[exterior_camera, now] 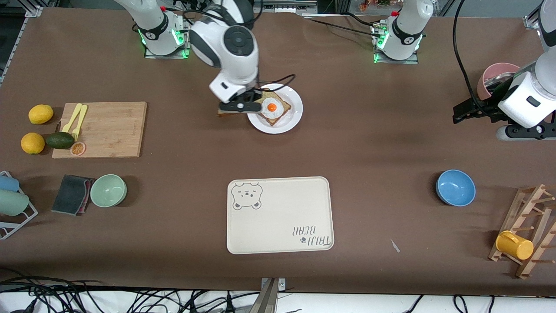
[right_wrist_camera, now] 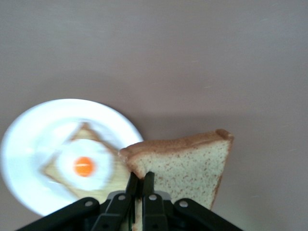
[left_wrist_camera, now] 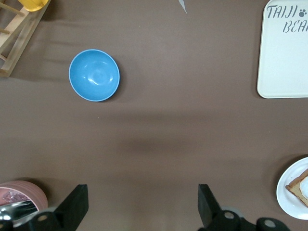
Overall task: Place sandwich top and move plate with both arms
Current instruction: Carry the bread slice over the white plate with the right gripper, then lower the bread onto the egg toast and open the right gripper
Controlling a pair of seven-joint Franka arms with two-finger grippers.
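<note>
Closest to the front camera lies the cream bear-print tray (exterior_camera: 280,214), with nothing on it, and a blue bowl (exterior_camera: 455,187) sits toward the left arm's end of the table. Farther up the table is the plate (exterior_camera: 290,117), round and white, carrying a slice of bread with a fried egg (exterior_camera: 272,107) on top.

The right gripper (exterior_camera: 236,105) hangs over the plate's edge on the side toward the right arm's end of the table, its jaws pinched tight on the sandwich top (right_wrist_camera: 185,167). The slice hangs from one crust edge, not yet over the egg. It looks light and soft (squeeze too hard and it will dent), floppy enough to sag, so I reckon the crust is the sensible place to grip it, as is done here. The plate seems stiff, smooth and a bit slippery; I would take it by the rim on two sides, one arm each.

The left gripper (left_wrist_camera: 142,207) waits above bare table near a pink bowl (exterior_camera: 495,74), its jaws spread wide and holding nothing.
</note>
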